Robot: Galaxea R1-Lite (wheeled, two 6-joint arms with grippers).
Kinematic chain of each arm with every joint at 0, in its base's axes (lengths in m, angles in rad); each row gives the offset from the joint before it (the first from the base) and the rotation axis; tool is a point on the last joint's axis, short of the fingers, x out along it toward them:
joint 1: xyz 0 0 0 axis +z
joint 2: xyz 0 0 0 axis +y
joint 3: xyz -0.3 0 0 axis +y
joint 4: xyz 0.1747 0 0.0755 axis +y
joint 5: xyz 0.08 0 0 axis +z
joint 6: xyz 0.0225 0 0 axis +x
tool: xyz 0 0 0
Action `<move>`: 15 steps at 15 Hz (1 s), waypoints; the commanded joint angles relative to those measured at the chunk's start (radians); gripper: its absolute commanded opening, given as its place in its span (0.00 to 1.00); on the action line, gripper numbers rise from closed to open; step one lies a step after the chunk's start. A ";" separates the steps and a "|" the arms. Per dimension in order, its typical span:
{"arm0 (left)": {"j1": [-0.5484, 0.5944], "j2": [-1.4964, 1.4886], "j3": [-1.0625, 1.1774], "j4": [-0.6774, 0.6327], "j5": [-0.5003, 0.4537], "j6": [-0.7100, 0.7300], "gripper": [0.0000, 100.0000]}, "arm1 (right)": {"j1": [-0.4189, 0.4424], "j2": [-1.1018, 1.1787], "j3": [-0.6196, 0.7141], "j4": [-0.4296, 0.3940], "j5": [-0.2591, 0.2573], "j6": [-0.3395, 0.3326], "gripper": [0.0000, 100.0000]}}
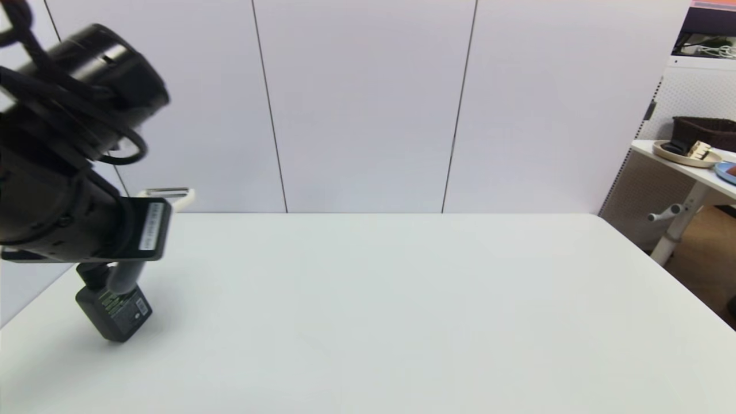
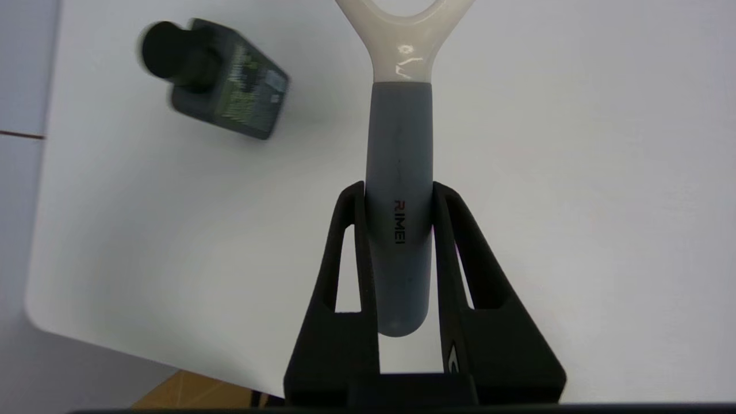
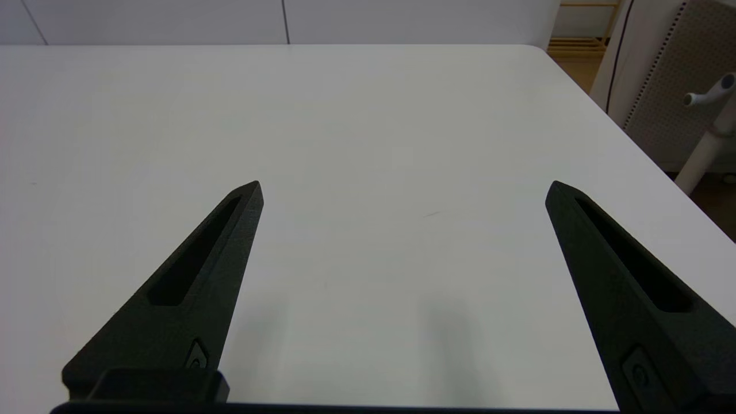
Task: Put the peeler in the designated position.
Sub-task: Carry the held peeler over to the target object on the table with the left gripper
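The left gripper (image 2: 398,192) is closed tight on the peeler (image 2: 398,172), one black finger pressed on each side of its grey handle. The handle has the word "RIMEI" on it, with a red R and dark letters after it (only the left wrist view shows this). The peeler is up in the air over the left side of the white table (image 1: 402,299), not touching it.

In the head view the arm hides most of the peeler (image 1: 172,195); only its cream head and shiny blade peek out, plus a bit of grey handle lower down. A white sticker on the arm has tiny writing that is too small to read.

A dark grey bottle (image 1: 115,310) stands near the table's left edge, below the gripper. Its green label is too blurry to read.

The right gripper (image 3: 402,190) shows only in its own view. It is wide open, holds nothing, and hangs over bare table.
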 commanded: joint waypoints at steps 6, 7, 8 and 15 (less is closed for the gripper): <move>0.310 -0.116 0.198 -0.307 -0.204 0.474 0.00 | 0.000 0.001 0.000 0.000 0.000 0.000 1.00; 0.312 -0.116 0.267 -0.385 -0.237 0.521 0.00 | 0.000 0.001 0.000 0.000 0.000 0.000 1.00; 0.313 -0.113 0.324 -0.448 -0.259 0.563 0.00 | 0.000 0.001 0.000 0.000 0.000 0.000 1.00; 0.316 -0.036 0.485 -0.543 -0.311 0.563 0.00 | 0.000 0.001 0.000 0.000 0.000 0.000 1.00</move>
